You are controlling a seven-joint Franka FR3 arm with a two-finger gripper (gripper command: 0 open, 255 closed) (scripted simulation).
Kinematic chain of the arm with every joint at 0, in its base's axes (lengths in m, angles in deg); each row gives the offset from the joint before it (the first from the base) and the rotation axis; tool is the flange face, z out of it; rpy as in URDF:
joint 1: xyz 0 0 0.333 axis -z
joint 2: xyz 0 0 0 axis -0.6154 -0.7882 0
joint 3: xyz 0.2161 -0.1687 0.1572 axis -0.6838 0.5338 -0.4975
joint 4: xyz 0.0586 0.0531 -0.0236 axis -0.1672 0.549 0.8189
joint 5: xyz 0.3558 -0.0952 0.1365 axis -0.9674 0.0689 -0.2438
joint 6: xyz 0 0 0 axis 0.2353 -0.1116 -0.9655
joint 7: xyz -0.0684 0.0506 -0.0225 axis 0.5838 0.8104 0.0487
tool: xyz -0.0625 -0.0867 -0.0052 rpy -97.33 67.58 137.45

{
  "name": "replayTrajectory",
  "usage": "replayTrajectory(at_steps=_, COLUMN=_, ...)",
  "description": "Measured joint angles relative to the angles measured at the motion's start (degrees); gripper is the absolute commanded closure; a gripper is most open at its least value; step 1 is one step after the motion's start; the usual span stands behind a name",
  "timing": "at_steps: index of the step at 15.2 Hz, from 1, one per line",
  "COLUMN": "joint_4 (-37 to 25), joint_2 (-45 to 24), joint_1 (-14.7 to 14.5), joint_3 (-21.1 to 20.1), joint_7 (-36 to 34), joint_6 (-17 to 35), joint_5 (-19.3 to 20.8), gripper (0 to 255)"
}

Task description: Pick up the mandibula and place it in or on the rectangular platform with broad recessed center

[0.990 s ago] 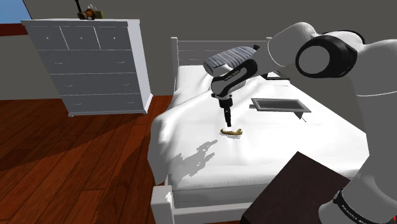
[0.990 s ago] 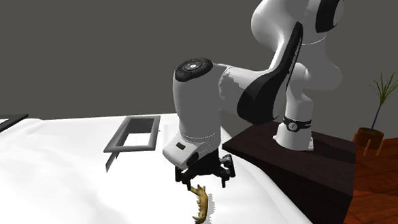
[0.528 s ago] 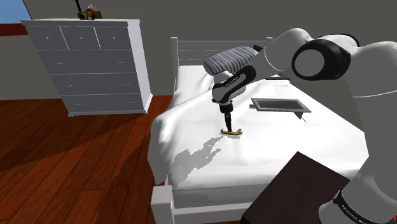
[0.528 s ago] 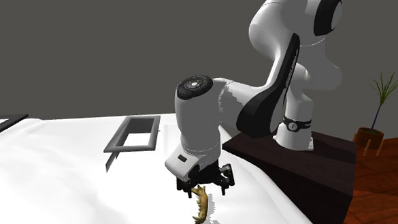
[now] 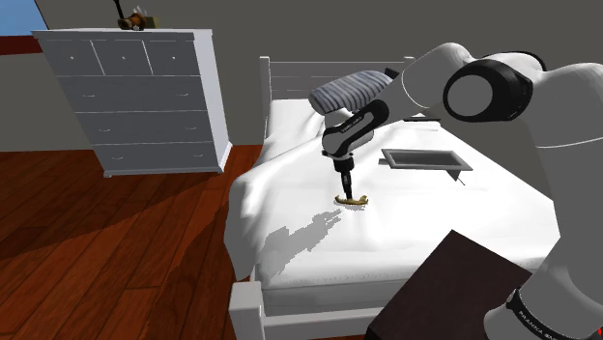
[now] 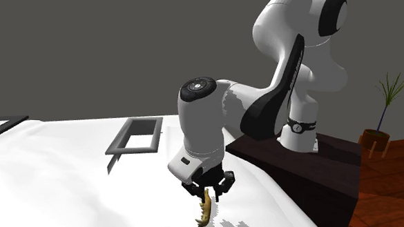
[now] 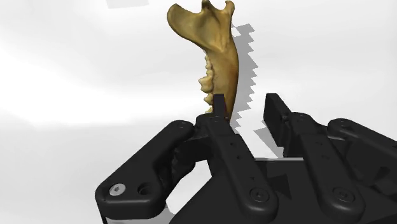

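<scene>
Shoulder view: white arm reaches out over a bed (image 5: 290, 184) with a white sheet. Gripper (image 5: 345, 190) points straight down, its tip right at the jawbone (image 5: 352, 200). The jawbone is tan-yellow and lies on the sheet near the middle of the bed. Grey tray (image 5: 425, 167) sits on the same sheet, apart from the jawbone, toward this view's right and nearer the headboard. Striped pillow (image 5: 348, 91) behind the arm. White dresser (image 5: 145, 97) on the wood floor (image 5: 116, 251) at this view's left. Dark stand (image 5: 454, 280) at lower right.

Second exterior view: gripper (image 6: 208, 192) low over the sheet, jawbone (image 6: 205, 213) poking out just below it. Tray (image 6: 120, 144) farther back, toward this view's left. Stand (image 6: 309, 168) and a potted plant (image 6: 384, 102) at right.

Wrist view: fingers (image 7: 219, 111) stand apart. The near end of the jawbone (image 7: 216, 44) lies against one finger; white sheet shows between the bone and the other finger. Gripper (image 7: 247, 102) not clamped on it. Teeth visible along one edge of the bone.
</scene>
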State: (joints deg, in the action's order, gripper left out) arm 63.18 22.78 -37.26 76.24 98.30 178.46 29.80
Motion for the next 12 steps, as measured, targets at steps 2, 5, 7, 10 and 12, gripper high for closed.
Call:
replayTrajectory(at_steps=2, joint_4=0.0, joint_2=0.0, joint_1=0.0, joint_3=0.0, joint_7=0.0, joint_6=0.0, joint_5=0.0, gripper=255)
replayTrajectory(at_steps=5, joint_4=0.0, joint_2=0.0, joint_1=0.0, joint_3=0.0, joint_7=0.0, joint_6=0.0, joint_5=0.0, gripper=255)
replayTrajectory(at_steps=7, joint_4=0.0, joint_2=0.0, joint_1=0.0, joint_3=0.0, joint_7=0.0, joint_6=0.0, joint_5=0.0, gripper=255)
replayTrajectory(at_steps=10, joint_4=2.8, joint_2=1.5, joint_1=1.4, joint_3=-0.6, joint_7=2.4, joint_6=2.6, joint_5=-0.6, gripper=0)
replayTrajectory(at_steps=12, joint_4=10.4, joint_2=4.9, joint_1=6.9, joint_3=-3.3, joint_7=13.2, joint_6=12.4, joint_5=-3.7, gripper=0)
